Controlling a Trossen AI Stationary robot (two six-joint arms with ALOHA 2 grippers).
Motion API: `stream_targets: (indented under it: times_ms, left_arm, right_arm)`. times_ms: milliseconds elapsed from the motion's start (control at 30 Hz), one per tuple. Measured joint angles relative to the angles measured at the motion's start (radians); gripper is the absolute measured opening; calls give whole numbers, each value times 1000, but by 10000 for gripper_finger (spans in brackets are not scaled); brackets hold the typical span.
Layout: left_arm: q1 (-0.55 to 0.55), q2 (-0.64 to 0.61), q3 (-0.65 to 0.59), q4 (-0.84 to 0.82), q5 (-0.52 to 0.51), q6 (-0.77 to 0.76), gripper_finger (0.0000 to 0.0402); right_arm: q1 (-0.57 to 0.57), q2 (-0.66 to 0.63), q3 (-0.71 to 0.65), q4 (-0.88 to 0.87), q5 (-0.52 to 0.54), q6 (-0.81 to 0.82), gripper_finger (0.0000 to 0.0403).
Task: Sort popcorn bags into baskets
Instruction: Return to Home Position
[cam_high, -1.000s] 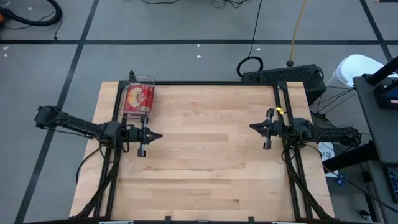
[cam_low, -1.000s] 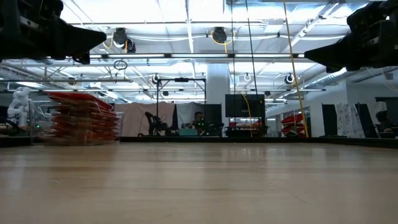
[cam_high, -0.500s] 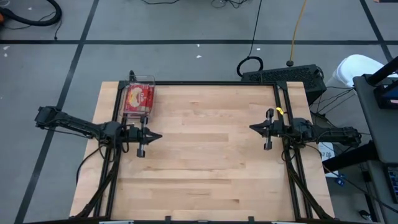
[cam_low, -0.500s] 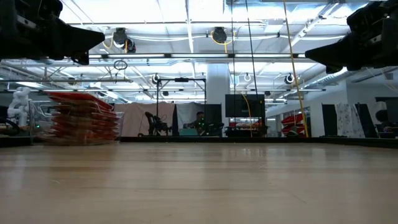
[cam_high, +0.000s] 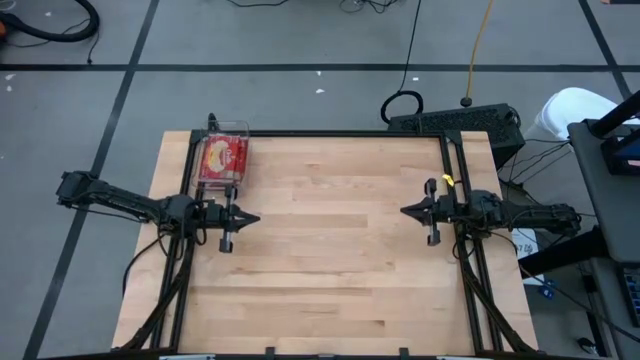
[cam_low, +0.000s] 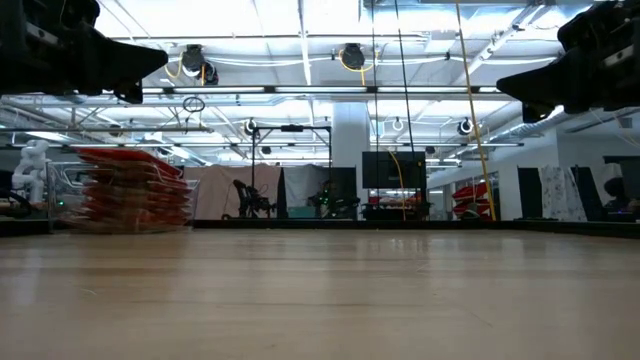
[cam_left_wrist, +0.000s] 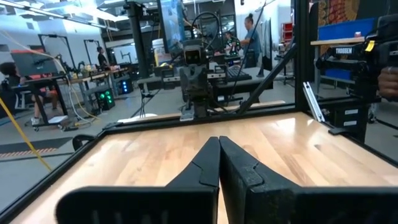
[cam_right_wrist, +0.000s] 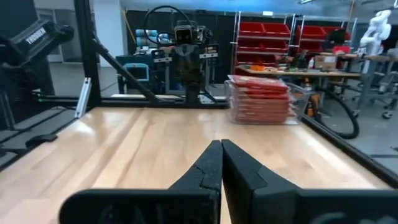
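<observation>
Red popcorn bags (cam_high: 222, 157): stacked flat inside the bin, the top one showing its yellow picture. Their long axis runs from the table's near side toward its far edge.
Clear bin (cam_high: 246, 135): at the far left corner of the wooden table (cam_high: 340, 260).
Left pincer (cam_high: 255, 218): fingers pressed together, holding nothing. The arm reaches in level from the left edge, tip pointing across the table, near the bin's near end.
Right pincer (cam_high: 405, 210): fingers together, empty. The arm lies level from the right edge, pointing at the left arm, well apart from the bin.
</observation>
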Motion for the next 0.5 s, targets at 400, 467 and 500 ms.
stream_targets:
  times_ms: [400,467,500]
  left_arm:
    - [0,0,0,-2,0,-1,4]
    - [0,0,0,-2,0,-5,8]
    - [0,0,0,-2,0,-9,11]
  right_arm:
    - [10,0,0,-2,-24,80,0]
    - [27,0,0,-2,-23,81,0]
    - [37,0,0,-2,-22,81,0]
